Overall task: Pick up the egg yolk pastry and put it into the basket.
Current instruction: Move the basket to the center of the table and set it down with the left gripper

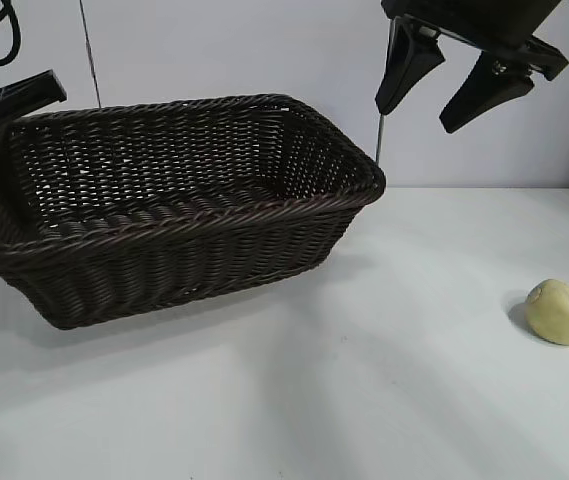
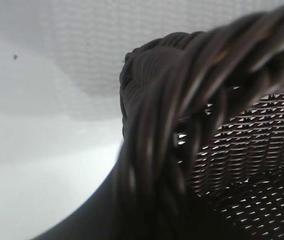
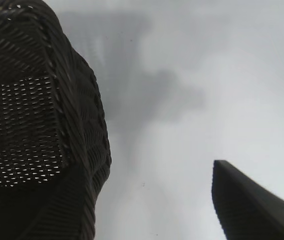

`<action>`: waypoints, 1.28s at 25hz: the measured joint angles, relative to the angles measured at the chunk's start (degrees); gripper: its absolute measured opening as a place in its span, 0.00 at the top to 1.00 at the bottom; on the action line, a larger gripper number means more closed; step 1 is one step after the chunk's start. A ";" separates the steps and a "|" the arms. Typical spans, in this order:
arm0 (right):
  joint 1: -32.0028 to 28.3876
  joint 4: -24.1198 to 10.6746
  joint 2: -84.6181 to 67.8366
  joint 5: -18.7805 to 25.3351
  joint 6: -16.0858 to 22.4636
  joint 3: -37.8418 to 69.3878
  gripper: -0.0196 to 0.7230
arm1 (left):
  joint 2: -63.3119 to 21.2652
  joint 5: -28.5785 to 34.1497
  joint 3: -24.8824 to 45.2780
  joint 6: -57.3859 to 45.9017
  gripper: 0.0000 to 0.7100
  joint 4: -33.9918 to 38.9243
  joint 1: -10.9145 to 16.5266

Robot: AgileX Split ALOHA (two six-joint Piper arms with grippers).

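The egg yolk pastry (image 1: 561,312), a small pale yellow lump with a dent on top, lies on the white table at the far right. The dark brown wicker basket (image 1: 214,215) stands left of centre, tilted. My left gripper (image 1: 9,105) is at the basket's far left end, closed on the braided rim, which fills the left wrist view (image 2: 181,100). My right gripper (image 1: 416,118) hangs open and empty high above the basket's right end, well up and left of the pastry. The right wrist view shows the basket's corner (image 3: 32,100) and both fingers (image 3: 251,205); the pastry is out of that view.
The white table (image 1: 364,400) runs from the basket to the front and right edges. A pale wall stands behind, with a thin vertical rod (image 1: 378,140) just past the basket's right corner.
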 joint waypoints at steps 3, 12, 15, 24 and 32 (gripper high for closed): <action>0.00 0.00 0.00 0.00 0.00 0.00 0.28 | 2.06 2.30 -1.75 3.27 0.86 -0.88 0.07; 0.00 0.00 0.00 0.00 0.00 0.00 0.28 | 12.59 9.03 -12.67 13.81 0.86 -2.17 -0.50; 0.00 0.00 0.00 0.00 0.00 0.00 0.28 | 15.21 9.56 -15.81 16.26 0.86 -2.11 -1.97; 0.00 0.00 0.00 0.00 0.00 0.00 0.28 | 22.37 10.16 -20.51 19.02 0.86 -0.14 -5.03; 0.00 0.00 0.00 0.00 0.00 0.00 0.28 | 24.19 9.56 -20.61 19.16 0.85 1.07 -4.98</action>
